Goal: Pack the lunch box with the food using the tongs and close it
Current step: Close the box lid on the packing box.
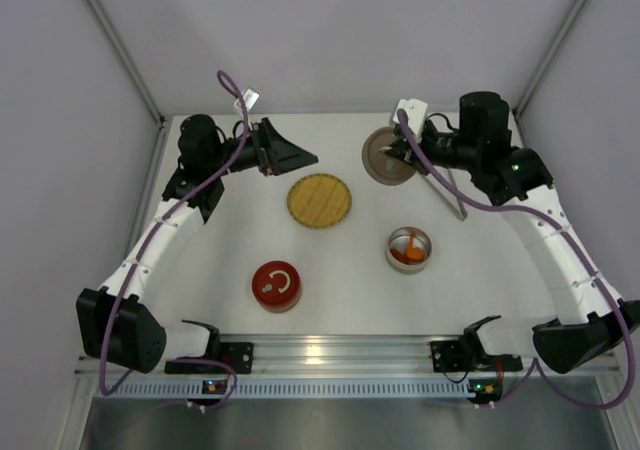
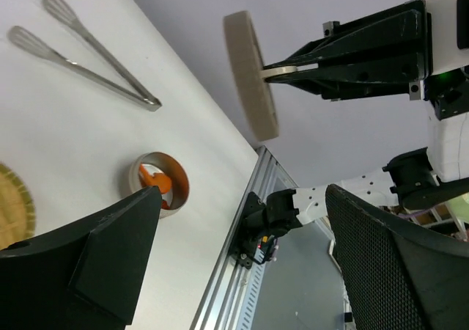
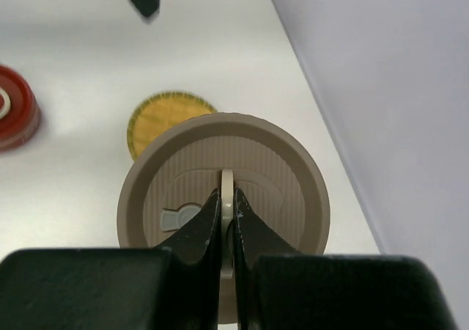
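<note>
- Right gripper (image 3: 227, 198): jaws together, clamped on the handle of the beige lid (image 3: 286, 191), which is lifted clear of the counter (image 1: 225, 235) at 1 o'clock from the yellow plate (image 1: 319, 201).
- Left gripper (image 2: 242, 198): fingers wide apart, nothing between them, at 11 o'clock from the plate.
- Tongs (image 2: 80, 51): flat on the counter at 3 o'clock from the plate.
- Food (image 1: 408, 254): orange pieces inside the open tin (image 1: 388, 248), at 4 o'clock.
- Red lid (image 1: 277, 286): at 7 o'clock.

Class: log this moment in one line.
left gripper open, empty | right gripper shut on beige lid, aloft | tongs on table | food in tin
</note>
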Controlling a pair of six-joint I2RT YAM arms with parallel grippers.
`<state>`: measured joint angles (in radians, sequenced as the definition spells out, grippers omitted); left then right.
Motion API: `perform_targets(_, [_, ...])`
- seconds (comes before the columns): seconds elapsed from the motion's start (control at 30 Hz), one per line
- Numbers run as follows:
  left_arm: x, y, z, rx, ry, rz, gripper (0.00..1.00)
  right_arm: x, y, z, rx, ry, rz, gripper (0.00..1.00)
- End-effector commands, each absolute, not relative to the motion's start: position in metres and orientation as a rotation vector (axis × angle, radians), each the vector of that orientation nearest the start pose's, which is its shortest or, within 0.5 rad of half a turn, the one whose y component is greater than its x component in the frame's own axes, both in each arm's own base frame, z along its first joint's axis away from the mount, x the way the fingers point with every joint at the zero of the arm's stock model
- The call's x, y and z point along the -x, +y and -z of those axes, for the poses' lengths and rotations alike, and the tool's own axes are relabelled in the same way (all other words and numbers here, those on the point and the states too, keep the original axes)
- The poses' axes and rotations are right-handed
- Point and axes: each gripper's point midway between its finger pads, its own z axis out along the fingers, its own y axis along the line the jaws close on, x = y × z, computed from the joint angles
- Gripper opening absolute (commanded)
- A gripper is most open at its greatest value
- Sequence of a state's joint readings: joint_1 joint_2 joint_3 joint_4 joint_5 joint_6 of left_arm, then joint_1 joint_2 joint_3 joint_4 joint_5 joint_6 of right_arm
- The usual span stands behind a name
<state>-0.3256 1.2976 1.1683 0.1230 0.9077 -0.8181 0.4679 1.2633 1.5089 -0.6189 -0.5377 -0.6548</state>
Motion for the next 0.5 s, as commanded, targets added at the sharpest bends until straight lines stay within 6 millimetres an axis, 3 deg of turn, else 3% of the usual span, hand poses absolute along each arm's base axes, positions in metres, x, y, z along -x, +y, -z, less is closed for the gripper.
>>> perform_targets(0.0, [-0.294,-0.237,-0.365,-0.415,1.804,1.586,0.98,-0.272,0.207,-0.352,1.416,1.470,-0.523,0.00])
perform_targets(0.03, [-0.303,-0.222,-0.362,-0.402,1.811,1.545,0.98,-0.271,0.201,-0.342,1.475,1.460,-0.497,0.00])
perform_targets(0.07, [-0.306,-0.214,-0.346,-0.418,1.863,1.495,0.98,-0.267,0.194,-0.329,1.511,1.487,-0.498,0.00])
perform_targets(0.1, [-0.312,-0.204,-0.351,-0.425,1.858,1.438,0.98,-0.256,0.186,-0.313,1.581,1.509,-0.498,0.00])
perform_targets(0.17, [-0.318,-0.194,-0.339,-0.480,1.863,1.332,0.98,-0.242,0.178,-0.285,1.653,1.555,-0.533,0.00])
perform_targets(0.3, [-0.322,-0.176,-0.319,-0.414,1.918,1.298,0.98,-0.216,0.169,-0.239,1.808,1.552,-0.608,0.00])
perform_targets(0.47, [-0.318,-0.172,-0.306,-0.404,1.906,1.272,0.98,-0.228,0.168,-0.201,1.838,1.499,-0.557,0.00])
